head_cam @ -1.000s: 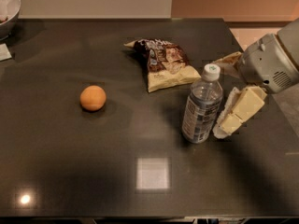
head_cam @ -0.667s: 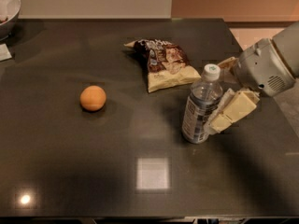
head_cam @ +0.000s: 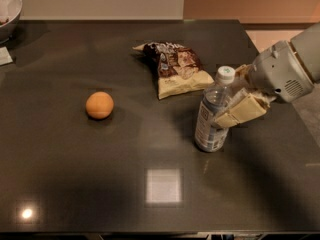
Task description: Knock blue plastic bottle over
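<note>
Camera view has my gripper (head_cam: 231, 95) at the table's (head_cam: 150, 199) right edge, low over the dark top, its 2 cream fingers (head_cam: 242, 110) spread apart. The lower finger lies across the side of the blue plastic bottle (head_cam: 209, 128), touching it around mid-height, and the upper finger sits just behind the white cap. The bottle stands on its base right against my gripper, its cap leaning slightly toward me. A chip bag (head_cam: 175, 71) lies near my gripper, just past the bottle toward the table's back edge. An orange (head_cam: 99, 105) rests well apart from my gripper, on the far side of the bottle. A bowl (head_cam: 9, 14) sits at the far corner, farthest from my gripper.
</note>
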`<action>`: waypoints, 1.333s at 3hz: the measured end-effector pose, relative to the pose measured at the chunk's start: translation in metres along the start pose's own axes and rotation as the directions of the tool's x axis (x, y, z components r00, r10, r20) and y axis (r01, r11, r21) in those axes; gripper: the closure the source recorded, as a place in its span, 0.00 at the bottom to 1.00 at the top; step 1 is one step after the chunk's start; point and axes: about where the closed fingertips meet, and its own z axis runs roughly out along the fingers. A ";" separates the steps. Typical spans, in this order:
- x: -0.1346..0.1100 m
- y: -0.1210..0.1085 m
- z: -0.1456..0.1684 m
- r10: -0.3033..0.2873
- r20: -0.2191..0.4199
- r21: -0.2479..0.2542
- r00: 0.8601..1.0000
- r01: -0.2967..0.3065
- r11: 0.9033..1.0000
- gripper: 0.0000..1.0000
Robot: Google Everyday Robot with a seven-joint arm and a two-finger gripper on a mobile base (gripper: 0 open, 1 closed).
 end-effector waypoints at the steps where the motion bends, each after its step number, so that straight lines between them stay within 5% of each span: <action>1: -0.012 -0.004 -0.012 -0.016 -0.075 0.002 0.997 0.016 1.000 0.88; 2: -0.017 -0.008 -0.018 -0.054 -0.229 -0.017 0.972 0.051 0.999 1.00; 3: -0.011 -0.011 -0.015 -0.100 -0.382 -0.061 0.919 0.084 0.995 1.00; 4: -0.007 -0.014 -0.011 -0.135 -0.467 -0.088 0.874 0.106 0.991 1.00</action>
